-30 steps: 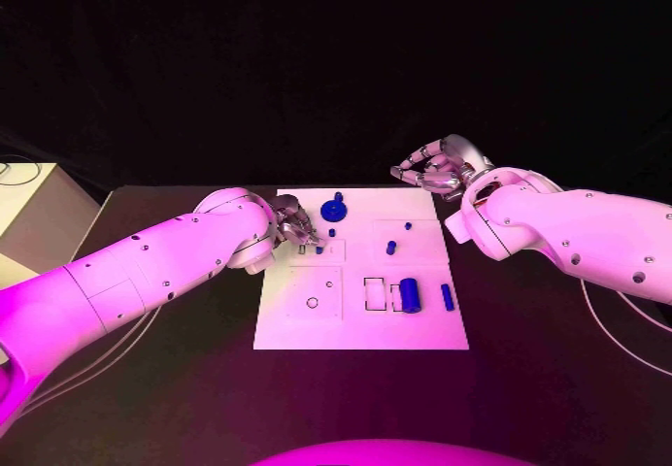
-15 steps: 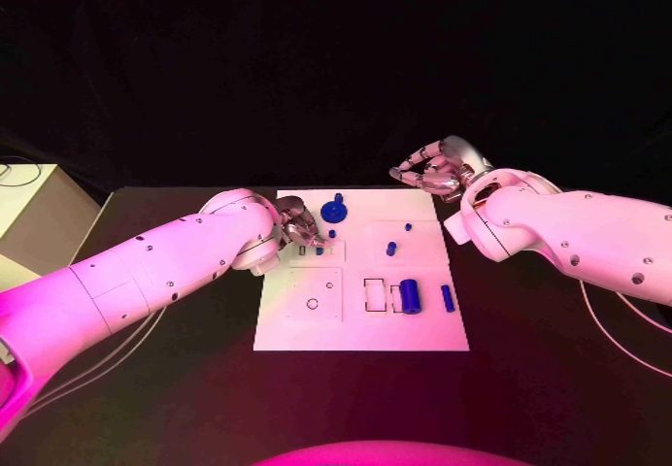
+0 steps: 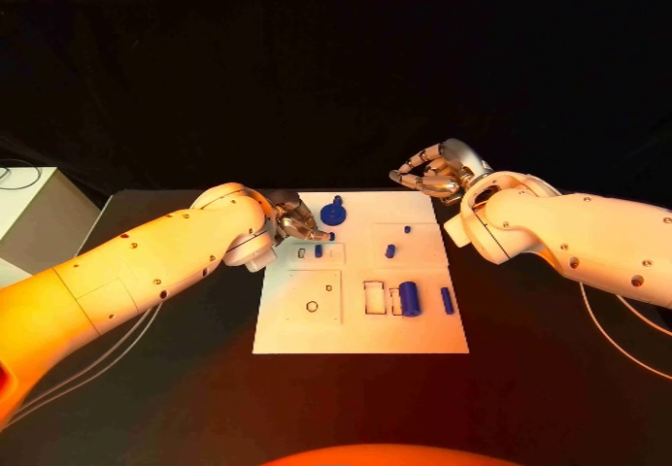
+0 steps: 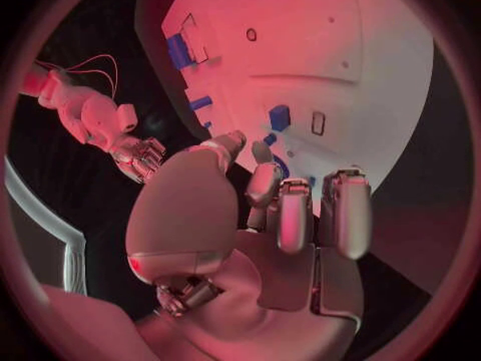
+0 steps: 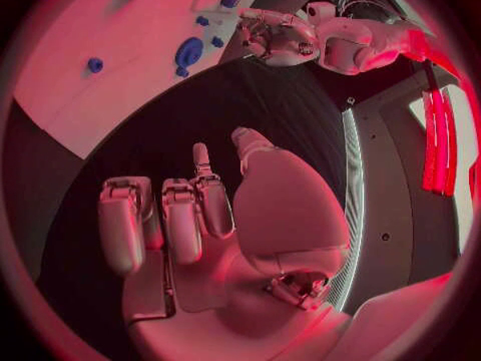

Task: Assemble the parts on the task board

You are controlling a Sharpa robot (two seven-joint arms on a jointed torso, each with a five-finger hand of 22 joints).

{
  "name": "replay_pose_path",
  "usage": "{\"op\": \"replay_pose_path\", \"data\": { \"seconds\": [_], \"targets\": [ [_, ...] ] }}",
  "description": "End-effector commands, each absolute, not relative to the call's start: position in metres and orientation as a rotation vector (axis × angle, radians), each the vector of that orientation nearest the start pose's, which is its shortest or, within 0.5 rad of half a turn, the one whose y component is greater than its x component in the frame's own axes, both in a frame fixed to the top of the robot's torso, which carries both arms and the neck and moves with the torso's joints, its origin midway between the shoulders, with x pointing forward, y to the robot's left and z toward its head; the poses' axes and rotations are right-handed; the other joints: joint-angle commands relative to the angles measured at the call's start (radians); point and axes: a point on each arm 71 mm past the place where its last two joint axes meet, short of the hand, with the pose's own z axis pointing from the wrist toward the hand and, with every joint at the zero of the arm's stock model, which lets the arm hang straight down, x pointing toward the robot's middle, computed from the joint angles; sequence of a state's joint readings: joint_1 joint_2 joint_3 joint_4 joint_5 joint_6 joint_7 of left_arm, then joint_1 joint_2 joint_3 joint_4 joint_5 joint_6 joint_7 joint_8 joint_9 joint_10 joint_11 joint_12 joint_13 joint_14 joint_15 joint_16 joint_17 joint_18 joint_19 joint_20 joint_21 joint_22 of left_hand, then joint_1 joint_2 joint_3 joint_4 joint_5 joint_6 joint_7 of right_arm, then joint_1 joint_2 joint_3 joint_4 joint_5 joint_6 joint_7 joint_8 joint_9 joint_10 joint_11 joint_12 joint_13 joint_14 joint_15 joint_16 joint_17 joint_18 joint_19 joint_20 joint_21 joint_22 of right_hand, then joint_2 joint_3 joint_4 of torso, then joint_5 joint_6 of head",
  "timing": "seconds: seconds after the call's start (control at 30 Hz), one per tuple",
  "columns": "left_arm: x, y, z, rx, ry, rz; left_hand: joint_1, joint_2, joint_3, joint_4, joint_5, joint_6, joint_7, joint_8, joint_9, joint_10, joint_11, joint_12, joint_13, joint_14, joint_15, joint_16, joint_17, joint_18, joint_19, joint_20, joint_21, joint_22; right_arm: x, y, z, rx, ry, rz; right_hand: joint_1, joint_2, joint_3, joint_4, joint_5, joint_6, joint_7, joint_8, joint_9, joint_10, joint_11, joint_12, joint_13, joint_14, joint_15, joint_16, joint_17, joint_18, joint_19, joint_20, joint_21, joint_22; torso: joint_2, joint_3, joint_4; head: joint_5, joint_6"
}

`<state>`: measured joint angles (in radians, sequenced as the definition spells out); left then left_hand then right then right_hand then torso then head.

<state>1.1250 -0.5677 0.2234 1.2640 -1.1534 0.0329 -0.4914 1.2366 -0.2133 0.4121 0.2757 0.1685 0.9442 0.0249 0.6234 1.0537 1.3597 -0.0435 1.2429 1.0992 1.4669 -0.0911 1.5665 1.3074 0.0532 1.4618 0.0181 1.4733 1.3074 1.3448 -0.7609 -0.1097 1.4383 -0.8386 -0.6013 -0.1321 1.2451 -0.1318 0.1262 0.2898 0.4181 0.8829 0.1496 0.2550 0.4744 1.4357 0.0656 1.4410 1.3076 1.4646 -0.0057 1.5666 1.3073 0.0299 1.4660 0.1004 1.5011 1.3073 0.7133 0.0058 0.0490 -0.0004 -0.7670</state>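
Note:
The white task board (image 3: 361, 325) lies in the middle of the black table. My left hand (image 3: 298, 223) hovers low over its far left corner, fingers curled together, nothing visible in them (image 4: 271, 217). Just right of that hand lies a round blue part (image 3: 332, 210); a small blue peg (image 3: 318, 250) stands nearer me. Other blue parts are a peg (image 3: 390, 250), a thick cylinder (image 3: 409, 296) and a thin bar (image 3: 447, 299). My right hand (image 3: 437, 171) hangs beyond the board's far right corner, fingers loosely bent and holding nothing (image 5: 200, 217).
A dark ring (image 3: 311, 307) is marked on the board's near left panel. Outlined slots (image 3: 376, 294) lie beside the cylinder. A pale box (image 3: 25, 218) stands at the table's far left. Bare black table (image 3: 532, 369) surrounds the board.
My left hand has edged slightly toward the round blue part. My right hand has stayed in place. The parts on the board have not visibly moved.

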Motion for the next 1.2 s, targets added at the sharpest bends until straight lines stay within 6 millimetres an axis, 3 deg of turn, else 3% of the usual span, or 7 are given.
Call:
{"op": "replay_pose_path", "data": {
  "seconds": [0.03, 0.13, 0.5, 0.6, 0.8, 0.9, 1.2],
  "targets": [
    [0.540, 0.154, -0.181, -0.339, 2.114, -0.612, 0.011, 0.009, 0.005, 0.008, 0.006, -0.031, 0.013, -0.028, -0.017, -0.037, 0.011, -0.036, -0.044, 0.101, 0.004, -0.001, 0.255, -0.003, -0.025, 0.002, -0.018, 0.061, 0.524, -0.206, -0.139, 0.506, 1.520, 0.793, -0.002, 0.002, 0.007, 0.000, 0.004, -0.007, -0.002, 0.005, 0.002, -0.005, 0.001, -0.003, 0.108, 0.106, -0.001, 0.004, 0.263, -0.011, 0.073, -0.005, -0.005, 0.214, 0.001, -0.0005, 0.0015, -0.003, 0.000],
    [0.544, 0.160, -0.171, -0.361, 2.112, -0.630, 0.015, 0.025, 0.006, 0.011, 0.008, -0.062, 0.039, -0.085, -0.065, -0.120, 0.035, -0.147, -0.177, 0.089, 0.025, -0.022, 0.225, 0.001, -0.037, 0.017, -0.030, 0.046, 0.524, -0.206, -0.139, 0.506, 1.520, 0.793, -0.004, 0.000, 0.008, 0.001, 0.004, -0.009, -0.002, 0.005, 0.006, -0.005, 0.001, -0.004, 0.107, 0.106, -0.001, 0.004, 0.263, -0.011, 0.073, -0.005, -0.006, 0.214, 0.000, 0.0003, 0.0010, -0.004, -0.002],
    [0.569, 0.189, -0.142, -0.439, 2.067, -0.612, 0.023, 0.032, 0.006, 0.009, 0.012, -0.075, 0.059, -0.141, -0.118, -0.130, 0.052, -0.163, -0.196, 0.087, 0.040, -0.026, 0.219, 0.001, -0.037, 0.032, -0.031, 0.046, 0.524, -0.208, -0.138, 0.506, 1.518, 0.790, -0.005, -0.001, 0.008, 0.001, 0.003, -0.009, -0.001, 0.004, 0.006, -0.004, 0.001, -0.002, 0.109, 0.106, -0.001, 0.004, 0.263, -0.012, 0.074, -0.005, -0.004, 0.214, 0.003, 0.0001, 0.0011, -0.007, 0.010],
    [0.578, 0.193, -0.137, -0.465, 2.034, -0.611, 0.012, 0.030, -0.001, 0.012, 0.011, -0.106, 0.084, -0.191, -0.163, -0.176, 0.074, -0.209, -0.252, 0.062, 0.058, -0.065, 0.165, 0.013, -0.073, 0.046, -0.063, -0.002, 0.524, -0.208, -0.137, 0.503, 1.517, 0.791, -0.005, -0.001, 0.008, 0.001, 0.003, -0.009, -0.001, 0.004, 0.006, -0.004, 0.001, -0.002, 0.109, 0.106, -0.001, 0.004, 0.263, -0.012, 0.074, -0.005, -0.004, 0.214, 0.006, -0.0011, -0.0002, -0.005, 0.014],
    [0.595, 0.198, -0.127, -0.474, 1.977, -0.566, -0.001, 0.027, -0.014, 0.014, 0.010, -0.093, 0.089, -0.218, -0.205, -0.172, 0.079, -0.197, -0.243, 0.060, 0.064, -0.068, 0.162, 0.016, -0.080, 0.055, -0.071, -0.011, 0.523, -0.206, -0.136, 0.497, 1.517, 0.794, -0.005, -0.001, 0.008, 0.001, 0.003, -0.009, -0.001, 0.004, 0.006, -0.004, 0.001, -0.002, 0.109, 0.106, -0.001, 0.004, 0.263, -0.012, 0.074, -0.005, -0.004, 0.214, 0.011, 0.0009, -0.0058, 0.003, 0.025],
    [0.601, 0.201, -0.127, -0.472, 1.979, -0.530, -0.010, 0.027, -0.019, 0.014, 0.010, -0.097, 0.073, -0.283, -0.275, -0.149, 0.062, -0.180, -0.229, 0.071, 0.051, -0.052, 0.183, 0.010, -0.062, 0.049, -0.057, 0.013, 0.523, -0.206, -0.136, 0.495, 1.518, 0.795, -0.005, -0.001, 0.008, 0.001, 0.003, -0.009, -0.001, 0.004, 0.006, -0.004, 0.001, -0.002, 0.109, 0.106, -0.001, 0.004, 0.263, -0.012, 0.074, -0.005, -0.004, 0.214, 0.013, 0.0019, -0.0072, 0.004, 0.029],
    [0.610, 0.206, -0.138, -0.464, 2.067, -0.423, -0.024, 0.030, -0.037, 0.014, 0.012, -0.065, 0.097, -0.297, -0.303, -0.123, 0.084, -0.150, -0.196, 0.081, 0.067, -0.036, 0.205, 0.004, -0.045, 0.055, -0.043, 0.035, 0.521, -0.206, -0.134, 0.484, 1.512, 0.793, -0.006, -0.001, 0.008, 0.001, 0.003, -0.010, -0.001, 0.004, 0.007, -0.004, 0.001, -0.002, 0.109, 0.106, -0.001, 0.004, 0.263, -0.012, 0.074, -0.005, -0.005, 0.214, 0.021, 0.0012, -0.0093, 0.009, 0.042]
  ]
}}
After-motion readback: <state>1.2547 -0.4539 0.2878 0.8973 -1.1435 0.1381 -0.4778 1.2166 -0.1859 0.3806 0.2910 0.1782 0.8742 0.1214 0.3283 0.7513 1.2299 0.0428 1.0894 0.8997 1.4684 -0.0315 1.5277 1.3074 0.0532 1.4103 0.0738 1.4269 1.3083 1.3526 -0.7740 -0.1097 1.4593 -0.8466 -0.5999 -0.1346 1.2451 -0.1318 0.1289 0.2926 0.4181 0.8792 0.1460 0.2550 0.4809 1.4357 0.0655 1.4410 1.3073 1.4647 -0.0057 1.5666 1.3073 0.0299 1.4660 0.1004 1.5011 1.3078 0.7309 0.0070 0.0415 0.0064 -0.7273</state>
